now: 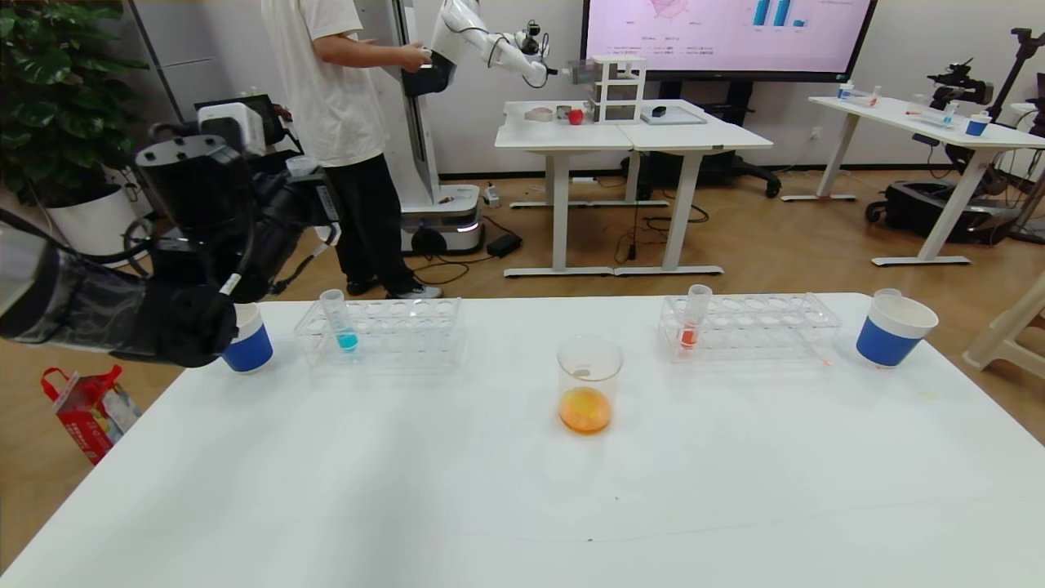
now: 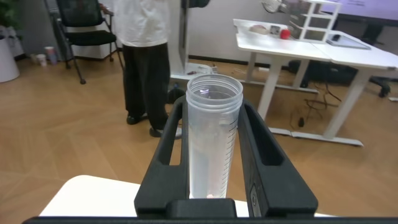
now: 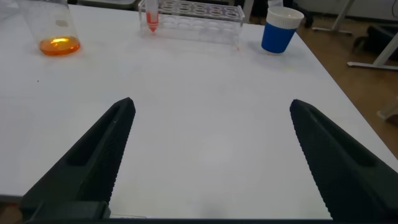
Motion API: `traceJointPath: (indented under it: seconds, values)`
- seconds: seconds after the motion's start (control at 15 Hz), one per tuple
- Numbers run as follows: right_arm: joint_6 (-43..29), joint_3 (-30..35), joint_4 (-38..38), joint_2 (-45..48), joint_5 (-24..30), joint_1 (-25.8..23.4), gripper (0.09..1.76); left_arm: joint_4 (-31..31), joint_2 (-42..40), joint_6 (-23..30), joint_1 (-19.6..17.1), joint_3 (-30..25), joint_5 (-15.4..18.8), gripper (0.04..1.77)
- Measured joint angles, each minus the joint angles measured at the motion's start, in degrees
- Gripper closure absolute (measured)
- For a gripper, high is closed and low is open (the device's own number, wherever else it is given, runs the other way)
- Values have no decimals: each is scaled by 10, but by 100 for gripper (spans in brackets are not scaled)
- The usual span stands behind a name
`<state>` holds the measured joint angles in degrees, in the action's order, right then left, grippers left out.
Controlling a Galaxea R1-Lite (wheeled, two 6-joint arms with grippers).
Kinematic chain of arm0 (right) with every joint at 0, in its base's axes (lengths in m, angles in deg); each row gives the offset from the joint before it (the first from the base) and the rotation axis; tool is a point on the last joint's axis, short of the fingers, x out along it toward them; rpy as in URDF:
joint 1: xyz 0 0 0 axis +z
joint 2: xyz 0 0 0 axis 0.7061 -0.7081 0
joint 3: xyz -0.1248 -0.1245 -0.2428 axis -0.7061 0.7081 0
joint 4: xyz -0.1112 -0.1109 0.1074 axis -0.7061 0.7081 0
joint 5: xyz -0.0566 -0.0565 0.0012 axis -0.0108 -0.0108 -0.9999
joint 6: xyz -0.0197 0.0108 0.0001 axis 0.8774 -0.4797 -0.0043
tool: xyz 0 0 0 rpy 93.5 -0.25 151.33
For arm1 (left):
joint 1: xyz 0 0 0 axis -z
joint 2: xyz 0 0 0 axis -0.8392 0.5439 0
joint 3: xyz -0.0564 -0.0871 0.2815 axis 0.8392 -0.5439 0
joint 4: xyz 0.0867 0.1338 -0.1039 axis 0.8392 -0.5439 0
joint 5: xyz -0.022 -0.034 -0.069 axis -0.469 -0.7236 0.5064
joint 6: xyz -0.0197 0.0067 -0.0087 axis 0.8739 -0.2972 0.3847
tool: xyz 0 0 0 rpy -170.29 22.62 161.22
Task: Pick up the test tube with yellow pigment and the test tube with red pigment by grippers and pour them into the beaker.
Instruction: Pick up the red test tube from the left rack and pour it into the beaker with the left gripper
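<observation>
White tabletop [image 1: 490,490] in an open lab room carries the whole set-up, and the beaker [image 1: 589,384] near its middle serves as the landmark.

Left gripper [image 2: 214,186]: jaws clamped on an emptied clear tube [image 2: 213,137], held upright, raised off to the beaker's left above the blue paper cup [image 1: 247,343] at the table edge. The tube shows only a faint residue, so its former colour cannot be told.

Right gripper [image 3: 211,162]: jaws spread wide, holding nothing, low over bare table on the near right side of the beaker.

The beaker holds orange liquid (consistent with yellow and red mixed), so pouring appears complete. A tube with red pigment [image 1: 692,322] stands in the rack [image 1: 751,322] behind and right of the beaker; a blue tube [image 1: 339,320] stands in the rack [image 1: 384,327] behind and left.

Step in hand, by judgement: disposing of the emptied tube. Next move calls for lowering it over the cup before release.
</observation>
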<state>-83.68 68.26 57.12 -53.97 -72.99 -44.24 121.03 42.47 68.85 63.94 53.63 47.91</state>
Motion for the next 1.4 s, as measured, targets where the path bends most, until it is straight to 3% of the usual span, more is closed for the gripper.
traceJointPath:
  seconds: [0.47,1.0,1.27,1.4]
  values:
    - [0,0,0,0,0,0,11,0,2,26,-128,-22,8,132]
    - [0,0,0,0,0,0,11,8,65,54,-167,-43,5,132]
    - [0,0,0,0,0,0,11,101,114,52,-181,-54,4,132]
    - [0,0,0,0,0,0,11,110,133,52,-185,-62,4,132]
